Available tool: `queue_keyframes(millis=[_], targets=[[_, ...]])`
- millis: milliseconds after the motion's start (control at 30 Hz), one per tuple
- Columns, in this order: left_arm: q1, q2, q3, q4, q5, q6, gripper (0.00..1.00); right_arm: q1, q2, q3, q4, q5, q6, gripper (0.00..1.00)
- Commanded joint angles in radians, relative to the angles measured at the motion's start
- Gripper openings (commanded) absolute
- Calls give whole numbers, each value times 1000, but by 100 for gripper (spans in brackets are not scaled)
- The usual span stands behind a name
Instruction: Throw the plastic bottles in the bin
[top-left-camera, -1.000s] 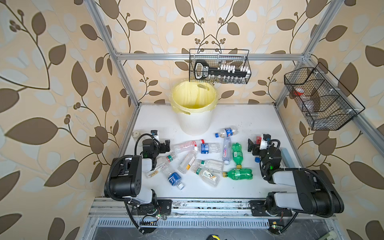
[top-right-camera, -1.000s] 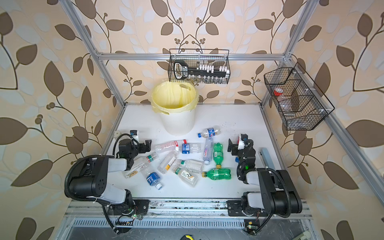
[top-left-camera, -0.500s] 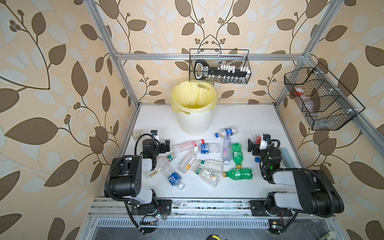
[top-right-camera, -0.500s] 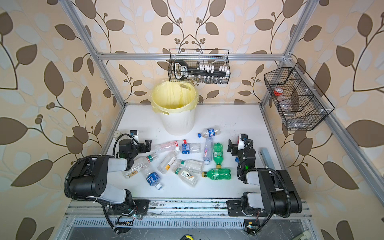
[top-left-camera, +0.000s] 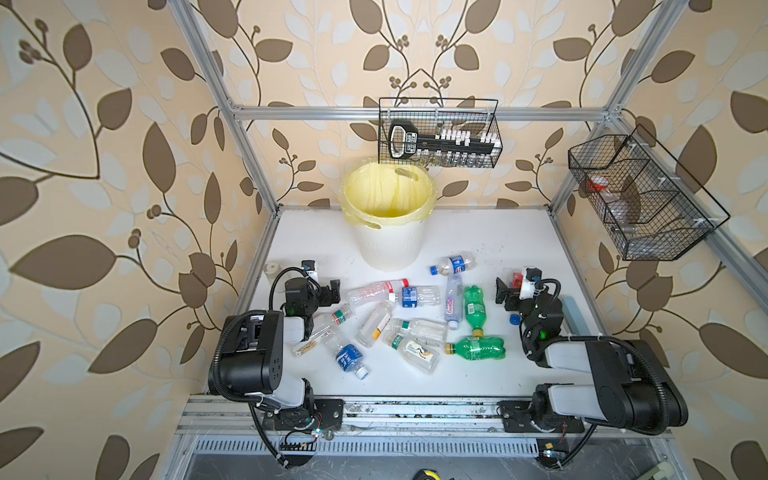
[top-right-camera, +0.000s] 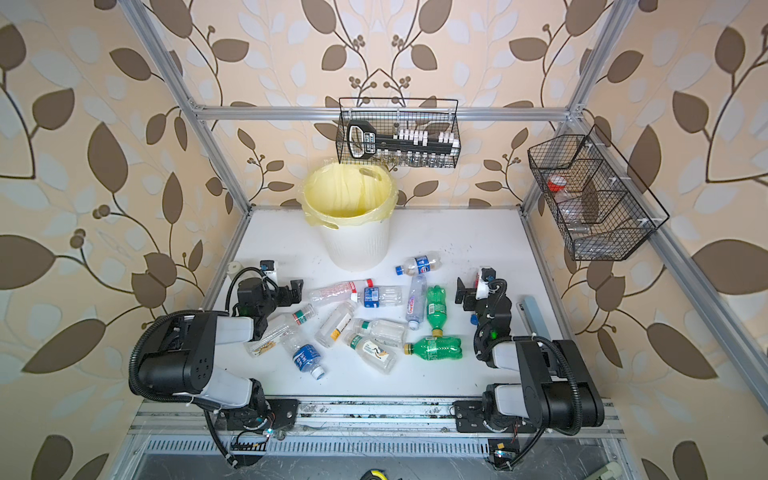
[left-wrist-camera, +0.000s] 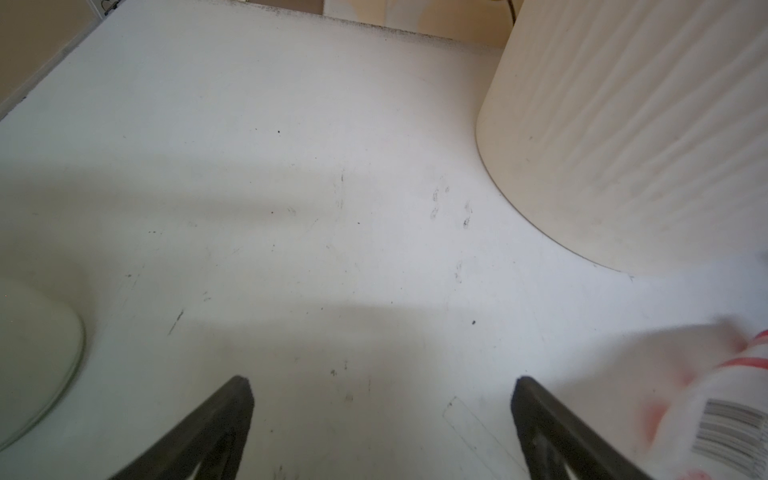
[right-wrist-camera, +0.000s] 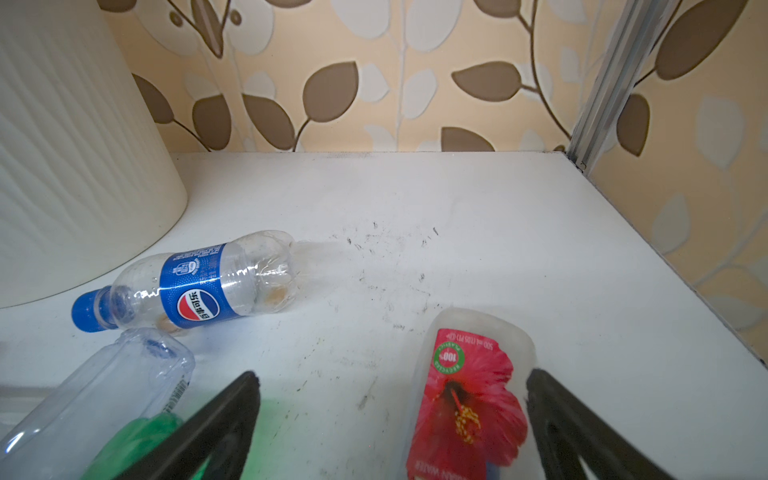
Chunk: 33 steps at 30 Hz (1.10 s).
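Left claw (left-wrist-camera: 382, 384): wide open and empty, low over bare counter (left-wrist-camera: 291, 208). A blurred red-striped bottle (left-wrist-camera: 702, 411) lies just outside one finger.
Right claw (right-wrist-camera: 392, 376): wide open. A flower-label bottle (right-wrist-camera: 469, 399) lies between its fingers, close to one of them.
Plastic bottles (top-left-camera: 415, 328): lying flat between the two claws, many touching. None shows inside the bin.
Bin (top-left-camera: 388, 249): ahead of both claws and far taller than the bottles, with a wire basket (top-left-camera: 438, 133) hanging above its far rim.
Grip risk: the off-centre bottle may swivel or roll away as the fingers close, and may nudge its neighbours.
Drop risk: a low carry would strike the bin's wall, and a high one could catch the basket.
Mix-up risk: the round white jar (left-wrist-camera: 33, 353) beside the left claw is no bottle.
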Motion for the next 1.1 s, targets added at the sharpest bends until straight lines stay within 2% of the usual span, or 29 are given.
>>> queue_keyframes(millis=[0,267,733,833,867,1067], targets=[[3,1,26,30,10,1,99,-6,7,21,18,-6,-3,100],[4,0,26,30,9,0,99,30,-1,7,31,85,-20,100],[3,-3,24,32,9,1,99,115,-6,-81,195,261,-53,100],[4,-8,19,37,8,1,99,134,-18,-106,245,334,-50,100],[5,-9,15,40,1,-1,99,137,-39,-109,237,368,-38,100],[5,-16,-2,67,-14,-9,99,126,-185,-58,-4,383,-10,100]])
